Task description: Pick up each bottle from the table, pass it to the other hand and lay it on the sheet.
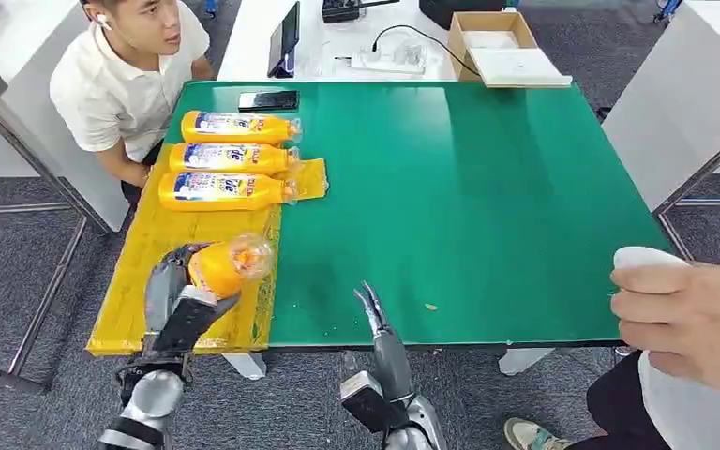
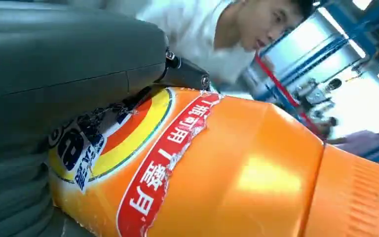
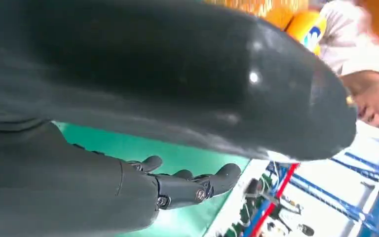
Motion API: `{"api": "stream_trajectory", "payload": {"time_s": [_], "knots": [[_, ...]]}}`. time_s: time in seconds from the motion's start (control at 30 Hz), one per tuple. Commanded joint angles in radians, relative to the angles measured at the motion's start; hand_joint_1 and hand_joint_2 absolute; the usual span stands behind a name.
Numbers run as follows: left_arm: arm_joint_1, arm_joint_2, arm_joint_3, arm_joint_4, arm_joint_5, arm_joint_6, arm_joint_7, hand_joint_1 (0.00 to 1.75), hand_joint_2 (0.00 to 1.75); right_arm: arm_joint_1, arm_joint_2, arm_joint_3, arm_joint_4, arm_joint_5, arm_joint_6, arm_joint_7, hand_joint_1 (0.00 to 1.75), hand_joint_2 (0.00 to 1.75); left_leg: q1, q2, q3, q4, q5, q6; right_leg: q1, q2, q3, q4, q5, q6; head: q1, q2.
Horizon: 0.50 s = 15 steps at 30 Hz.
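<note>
Head view looks down over the green table (image 1: pixel 469 206); both wrist views sit close, sharing it.

Bright even overhead light, soft shadows on green table (image 1: pixel 487 187). Glare patch on held bottle (image 2: pixel 256 177). Right wrist view blurred, background washed out white.

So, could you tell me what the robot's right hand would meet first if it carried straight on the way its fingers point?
Probably nothing: the right hand, empty, points across bare green table mat; depth is unclear.
</note>
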Motion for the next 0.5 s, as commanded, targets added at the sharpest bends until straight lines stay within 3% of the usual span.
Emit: {"api": "stream_trajectory", "payload": {"time_s": [0.03, 0.2, 0.43, 0.47, 0.5], "knots": [[-0.331, 0.016, -0.085, 0.642, -0.307, -0.027, 0.118, 1.75, 1.75, -0.018, 0.014, 0.028, 0.026, 0.052, 0.026, -0.029, 0.00, 0.00, 0.001, -0.004, 0.003, -0.001, 0.001, -0.002, 0.001, -0.006, 0.005, -0.001, 0.000, -0.002, 0.000, 0.000], [-0.424, -0.004, -0.100, 0.853, -0.392, 0.015, 0.178, 1.75, 1.75, -0.031, 0.023, 0.056, 0.059, 0.065, 0.016, -0.034, 0.00, 0.00, 0.001, -0.002, 0.004, -0.001, 0.002, -0.003, 0.001, -0.004, 0.006, -0.001, 0.000, -0.002, 0.000, 0.000], [-0.460, -0.008, -0.140, 0.887, -0.463, -0.046, 0.232, 1.75, 1.75, -0.037, 0.020, 0.059, 0.078, 0.057, 0.022, -0.034, 0.00, 0.00, 0.001, 0.000, 0.005, -0.001, 0.001, -0.003, 0.001, -0.003, 0.007, 0.000, -0.001, -0.002, 0.000, 0.000], [-0.465, -0.009, -0.144, 0.891, -0.470, -0.056, 0.238, 1.75, 1.75, -0.039, 0.021, 0.059, 0.079, 0.057, 0.024, -0.034, 0.00, 1.75, 0.002, 0.000, 0.006, -0.001, 0.001, -0.003, 0.002, -0.003, 0.008, -0.001, -0.001, -0.003, 0.000, 0.000], [-0.467, -0.009, -0.147, 0.894, -0.476, -0.064, 0.242, 1.75, 1.75, -0.039, 0.021, 0.059, 0.080, 0.057, 0.025, -0.034, 0.00, 1.75, 0.002, 0.000, 0.007, -0.001, 0.001, -0.004, 0.002, -0.003, 0.008, -0.001, -0.001, -0.003, 0.000, 0.000]]}}
